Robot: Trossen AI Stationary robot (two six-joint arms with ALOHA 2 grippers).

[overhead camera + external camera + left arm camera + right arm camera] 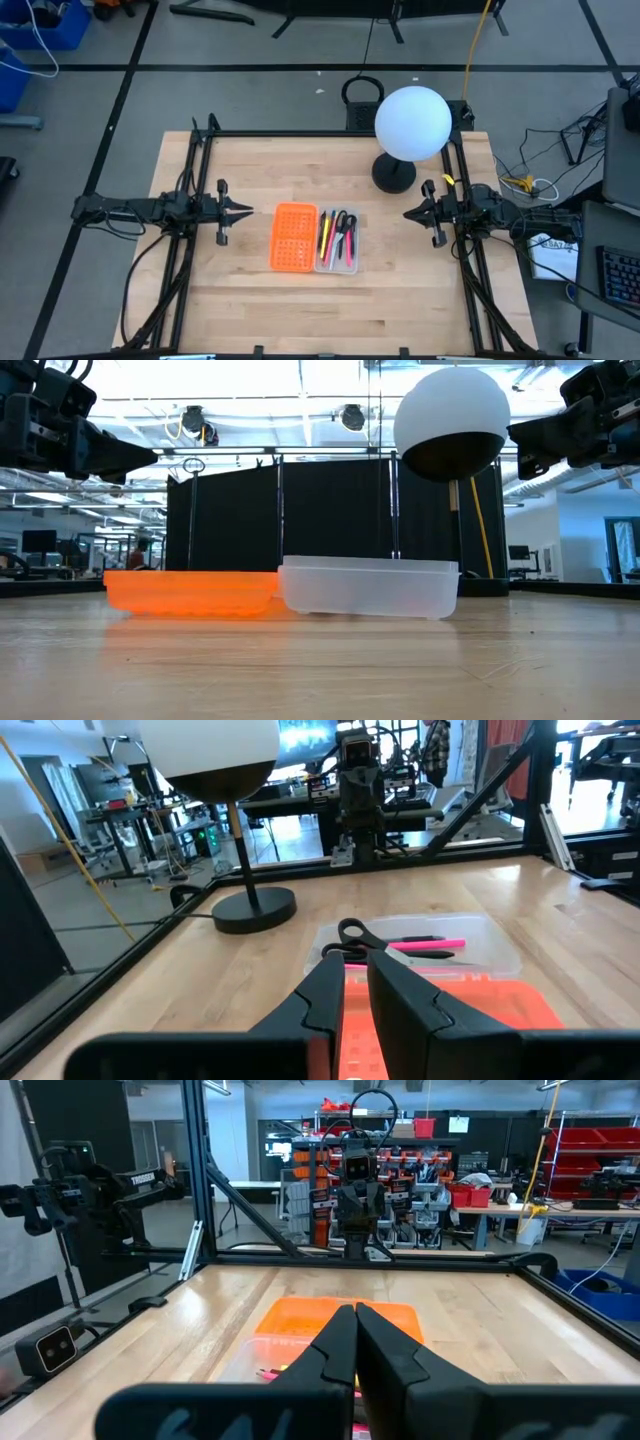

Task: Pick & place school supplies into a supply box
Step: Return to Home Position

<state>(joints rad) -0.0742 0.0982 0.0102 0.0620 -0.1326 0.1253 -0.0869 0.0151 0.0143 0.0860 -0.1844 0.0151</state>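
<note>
The supply box lies open and flat at the table's middle: a clear tray [337, 269] joined to an orange perforated lid [292, 238]. In the tray lie the school supplies: pink, yellow and dark pens [328, 236] and black-handled scissors [346, 222], also seen in the left wrist view as scissors [350, 934] and a pink pen [432, 943]. My left gripper [250, 210] hovers level to the left of the lid, slightly open, holding nothing. My right gripper [407, 213] hovers level to the right of the tray, shut and holding nothing.
A lamp with a white globe [412, 122] on a black round base [393, 175] stands at the far right of the table, behind the tray. Black frame rails run along the table's left, right and far edges. Bare wood lies in front of the box.
</note>
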